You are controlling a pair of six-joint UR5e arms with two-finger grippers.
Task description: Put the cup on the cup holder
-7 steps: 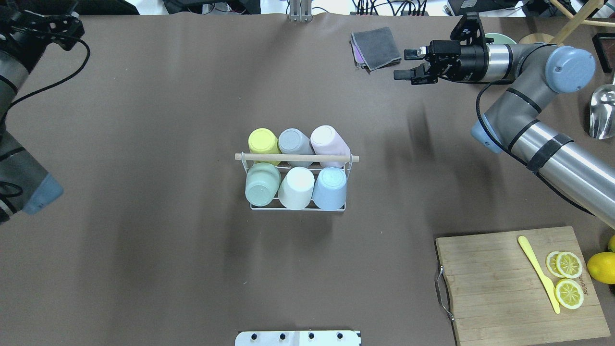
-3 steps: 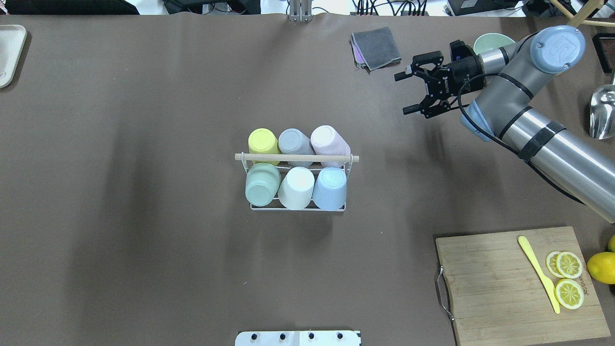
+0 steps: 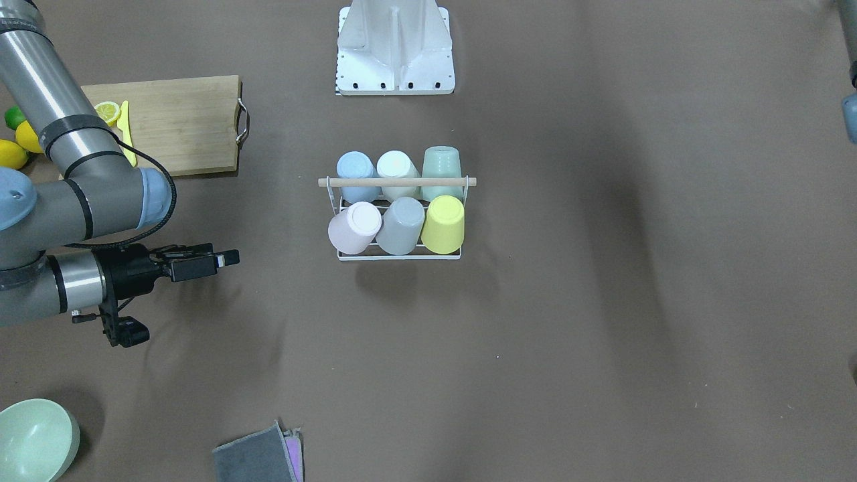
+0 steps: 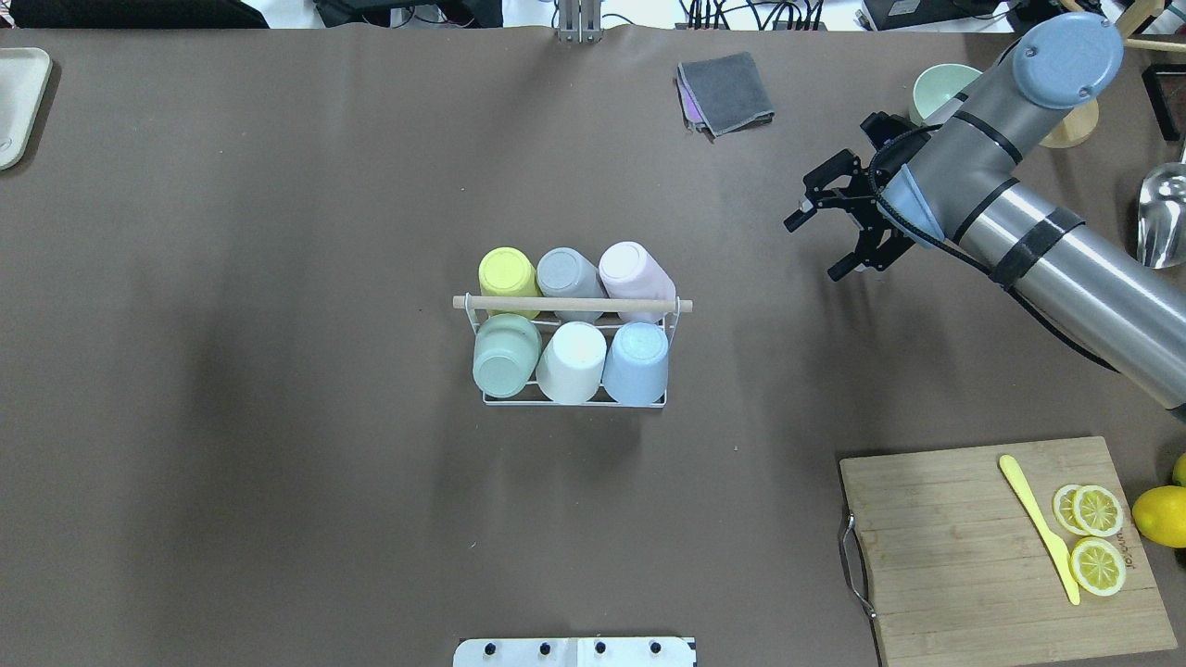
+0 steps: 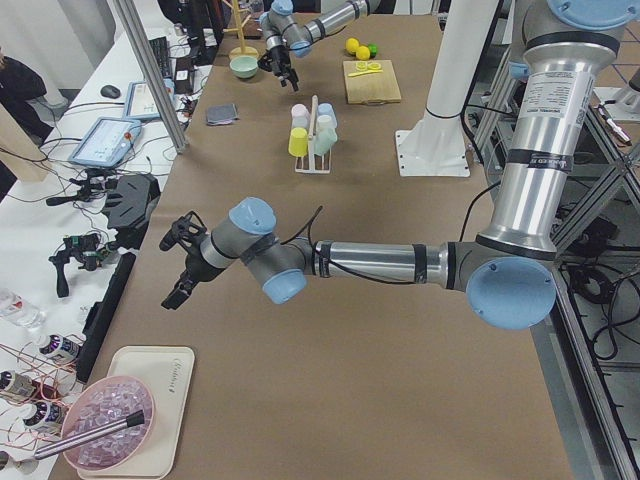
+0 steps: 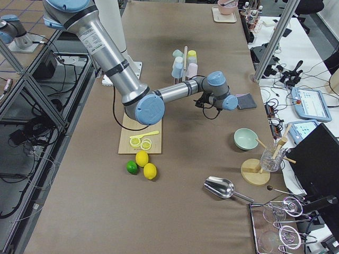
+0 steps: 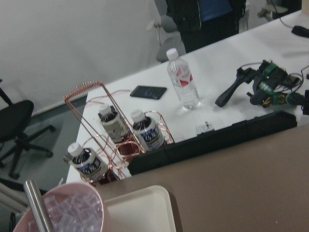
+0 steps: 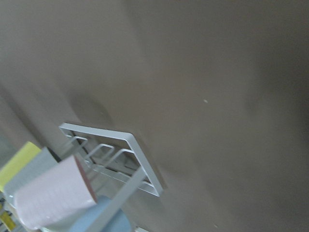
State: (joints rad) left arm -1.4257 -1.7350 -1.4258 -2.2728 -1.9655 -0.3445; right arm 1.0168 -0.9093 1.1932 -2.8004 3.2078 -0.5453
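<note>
The cup holder [image 4: 572, 304], a white wire rack with a wooden rod, stands mid-table. It holds six upturned cups: yellow [image 4: 508, 271], grey [image 4: 567, 271] and pink [image 4: 633, 268] in the far row, green [image 4: 506, 352], white [image 4: 572, 359] and blue [image 4: 637, 359] in the near row. It also shows in the front view [image 3: 396, 181] and the right wrist view [image 8: 140, 162]. My right gripper [image 4: 815, 248] is open and empty, off to the rack's right. My left gripper [image 5: 178, 268] shows only in the left side view, near the table's left end; it is open and empty.
A grey cloth [image 4: 727, 91] and a green bowl [image 4: 940, 88] lie at the far right. A cutting board [image 4: 964, 556] with lemon slices and a yellow knife [image 4: 1038, 528] sits near right. A metal scoop [image 4: 1163, 218] and a tray [image 4: 18, 102] are at the edges.
My right gripper has swung back toward the robot and turned, staying open. My left arm has withdrawn out of the overhead view. The rack and cups have not moved.
</note>
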